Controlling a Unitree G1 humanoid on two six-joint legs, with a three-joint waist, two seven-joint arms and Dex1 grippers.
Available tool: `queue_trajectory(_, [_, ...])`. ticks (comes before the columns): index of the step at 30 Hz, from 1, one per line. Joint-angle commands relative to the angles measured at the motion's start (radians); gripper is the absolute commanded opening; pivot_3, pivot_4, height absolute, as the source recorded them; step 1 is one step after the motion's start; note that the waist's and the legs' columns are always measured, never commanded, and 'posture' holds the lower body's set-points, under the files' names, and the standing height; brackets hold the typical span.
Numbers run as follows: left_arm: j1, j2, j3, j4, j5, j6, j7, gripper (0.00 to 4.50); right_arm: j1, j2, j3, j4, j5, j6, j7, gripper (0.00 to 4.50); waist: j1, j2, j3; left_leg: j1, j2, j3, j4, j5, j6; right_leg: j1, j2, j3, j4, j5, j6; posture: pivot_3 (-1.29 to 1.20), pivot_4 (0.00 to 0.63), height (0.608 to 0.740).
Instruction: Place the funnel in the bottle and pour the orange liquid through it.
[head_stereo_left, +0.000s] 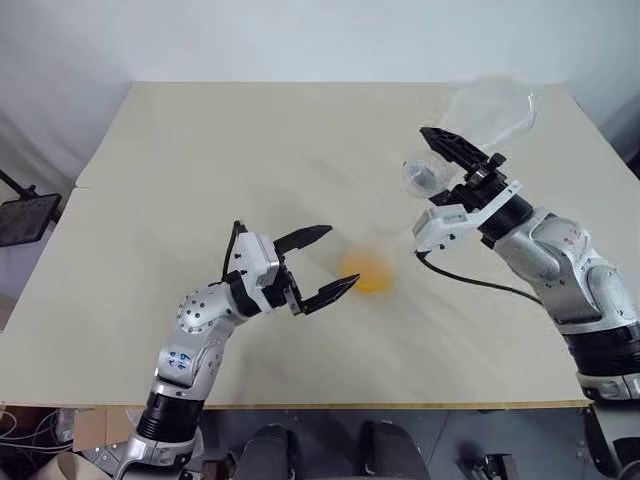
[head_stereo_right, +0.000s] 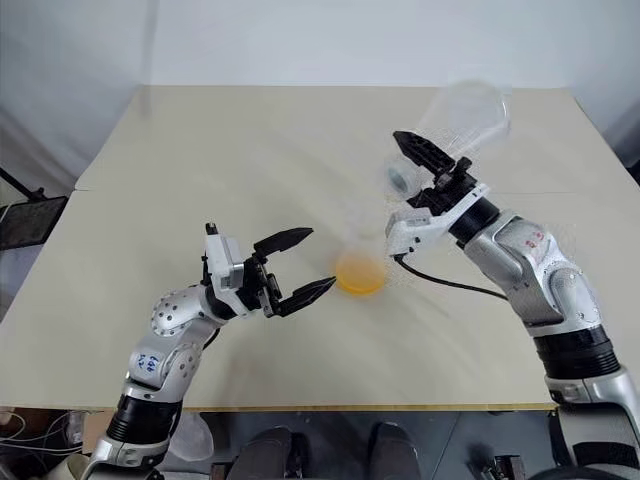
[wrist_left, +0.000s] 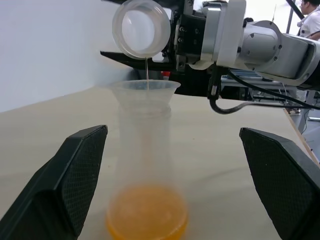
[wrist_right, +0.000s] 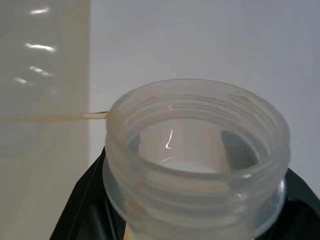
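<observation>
Head views: left gripper holding its fingers spread, clear bottle of orange liquid sitting just beyond its fingertips on the smooth beige table | right gripper pinching a tilted clear flask above it | left wrist: thin stream falling into the funnel seated in the bottle's neck | right wrist: ribbed flask mouth dripping.

bottle on the bench just beyond my left claw fingertips, funnel in its neck, my right claw tipping a flask above it
</observation>
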Motion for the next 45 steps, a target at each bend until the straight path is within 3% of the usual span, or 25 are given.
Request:
queue_trajectory(1, [-0.001, 0.009, 0.007, -0.034, -0.009, -0.006, -0.007, 4.50, 0.032, 0.026, -0.075, -0.097, 0.293, 0.130, 0.149, 2.48, 0.001, 0.000, 0.000, 0.000, 0.000, 0.000, 0.000, 0.000, 0.000, 0.000, 0.000, 0.000, 0.000, 0.000, 0.000, 0.00, 0.150, 0.740])
queue_trajectory(5, [-0.006, 0.016, 0.011, -0.031, -0.013, -0.002, -0.014, 4.50, 0.077, 0.023, -0.207, -0.178, 0.571, 0.333, 0.252, 2.48, 0.005, 0.000, 0.000, 0.000, 0.000, -0.001, 0.000, 0.000, 0.000, 0.000, -0.001, 0.000, 0.000, 0.000, 0.000, 0.00, 0.150, 0.740])
queue_trajectory(11, [-0.011, 0.014, 0.004, -0.024, -0.013, 0.001, -0.021, 4.50, 0.131, -0.013, -0.389, -0.146, 0.778, 0.633, 0.296, 2.48, 0.008, -0.001, 0.000, 0.000, -0.001, -0.001, 0.000, 0.000, 0.001, 0.001, -0.001, -0.001, 0.000, 0.000, 0.000, 0.00, 0.150, 0.740])
queue_trajectory(15, [-0.015, 0.009, -0.001, -0.018, -0.012, 0.003, -0.024, 4.50, 0.139, 0.021, -0.493, -0.100, 0.922, 0.725, 0.312, 2.48, 0.007, -0.001, 0.000, 0.000, -0.001, 0.000, 0.000, 0.000, 0.001, 0.001, -0.001, -0.001, 0.000, 0.000, 0.000, 0.00, 0.150, 0.740])
queue_trajectory(19, [-0.013, 0.004, -0.004, -0.022, -0.013, 0.007, -0.024, 4.50, 0.156, 0.038, -0.536, -0.034, 0.948, 0.728, 0.306, 2.48, 0.006, -0.001, 0.000, 0.000, -0.001, 0.000, 0.000, 0.000, 0.001, 0.001, 0.000, -0.001, 0.000, 0.000, 0.000, 0.00, 0.150, 0.740])
queue_trajectory(33, [-0.027, 0.003, 0.001, -0.024, -0.015, 0.028, -0.021, 4.50, 0.141, 0.158, -0.498, 0.161, 0.919, 0.538, 0.335, 2.48, 0.006, -0.001, 0.000, 0.000, -0.002, 0.000, 0.000, 0.000, 0.001, 0.001, 0.000, 0.000, 0.000, 0.000, 0.000, 0.00, 0.150, 0.740])
queue_trajectory(39, [-0.022, 0.010, 0.008, -0.025, -0.020, 0.034, -0.025, 4.50, 0.169, 0.156, -0.517, 0.104, 0.965, 0.540, 0.365, 4.44, 0.006, -0.001, 0.000, 0.000, -0.001, 0.000, 0.000, 0.000, 0.001, 0.001, 0.000, -0.001, 0.000, 0.000, 0.000, 0.00, 0.150, 0.740])
queue_trajectory(45, [-0.020, 0.031, 0.025, -0.008, -0.021, 0.035, -0.041, 4.50, 0.186, 0.117, -0.561, 0.037, 1.015, 0.574, 0.353, 4.44, 0.006, 0.000, 0.000, 0.000, -0.001, 0.001, 0.000, 0.000, 0.001, 0.001, 0.000, 0.000, 0.000, 0.000, 0.000, 0.00, 0.150, 0.740])
